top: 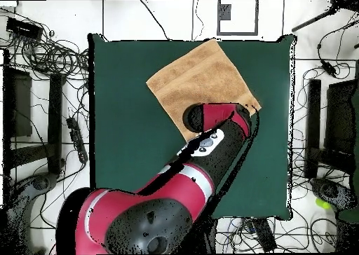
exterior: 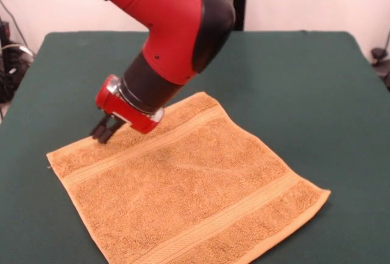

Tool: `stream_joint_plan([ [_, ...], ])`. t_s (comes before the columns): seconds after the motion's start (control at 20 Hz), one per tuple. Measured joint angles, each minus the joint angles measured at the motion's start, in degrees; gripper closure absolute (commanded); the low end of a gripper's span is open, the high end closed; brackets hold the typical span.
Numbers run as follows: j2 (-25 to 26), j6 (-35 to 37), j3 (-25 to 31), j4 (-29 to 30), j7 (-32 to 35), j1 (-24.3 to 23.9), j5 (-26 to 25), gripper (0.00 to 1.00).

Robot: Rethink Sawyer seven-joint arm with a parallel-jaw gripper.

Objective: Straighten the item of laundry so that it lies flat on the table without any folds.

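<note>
Here, the black jaws (exterior: 105, 131) at the tip of the red and black arm (exterior: 167, 32) hang close over the far left band of the small square orange-tan terry towel (exterior: 195, 197), with little or no gap showing between them, and I cannot tell whether they pinch any cloth. Rightward and nearer from them, the towel spreads almost flat on the dark green felt desk (exterior: 317, 93), so probably only smoothing remains.
</note>
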Motion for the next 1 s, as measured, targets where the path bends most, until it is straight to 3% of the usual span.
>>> stream_joint_plan([
  [0.6,-4.0,0.0,0.7,0.8,0.0,-4.4,-0.8,1.00],
  [1.0,-16.5,-3.7,12.7,6.9,0.0,-13.4,-4.8,1.00],
])
